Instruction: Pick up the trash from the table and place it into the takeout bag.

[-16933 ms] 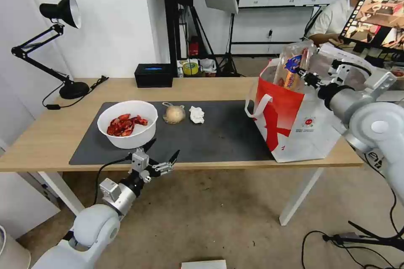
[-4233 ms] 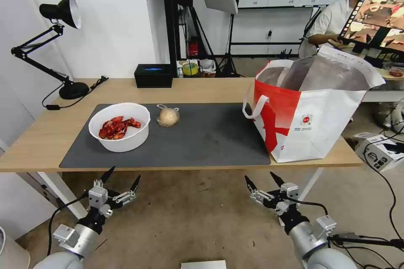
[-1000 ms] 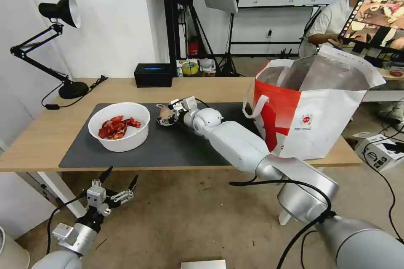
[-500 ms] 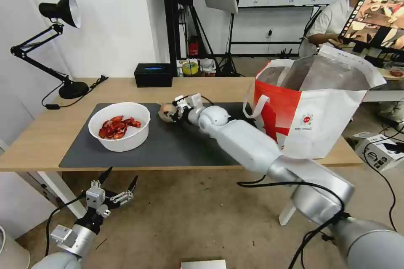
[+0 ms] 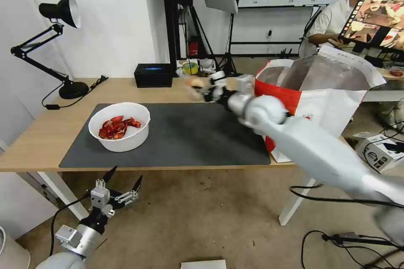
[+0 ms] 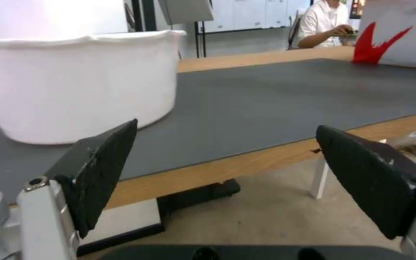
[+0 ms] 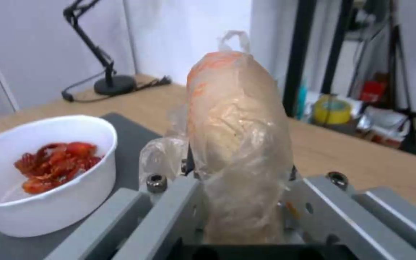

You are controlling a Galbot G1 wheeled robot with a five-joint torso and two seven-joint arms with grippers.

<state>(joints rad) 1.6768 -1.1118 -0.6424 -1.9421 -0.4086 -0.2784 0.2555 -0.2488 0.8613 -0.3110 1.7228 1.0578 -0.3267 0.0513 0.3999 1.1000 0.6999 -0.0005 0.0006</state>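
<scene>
Overhead, in the head view, the right gripper (image 5: pixel 206 90) sat just above centre of the frame, clamped on the small knotted bag (image 5: pixel 194 82) and holding it in the air over the far edge of the table (image 5: pixel 38 134). The takeout bag (image 5: pixel 320 105) stood at the right of the frame with its mouth open and upward, so the load lay to the left of that opening, with the gripper's own wrist between the two; the carry turned, by my reading, on going rightward and over the rim. One white bowl (image 5: pixel 119 126) of red shells rested at centre-left on the single dark mat (image 5: pixel 202 138), well apart from the takeout bag. The left gripper (image 5: pixel 118 187) hung below the table edge at lower left, its fingers spread and empty, nearer the white bowl than the right arm was. In the left wrist view, two dark fingertips (image 6: pixel 102 169) stood wide apart, with the white bowl's wall filling the upper left and a strip of the takeout bag at the upper right. In the right wrist view, the small knotted bag stood upright in mid-frame, long axis vertical, its knot on top, pinched at its lower part, while the white bowl lay at lower left.
</scene>
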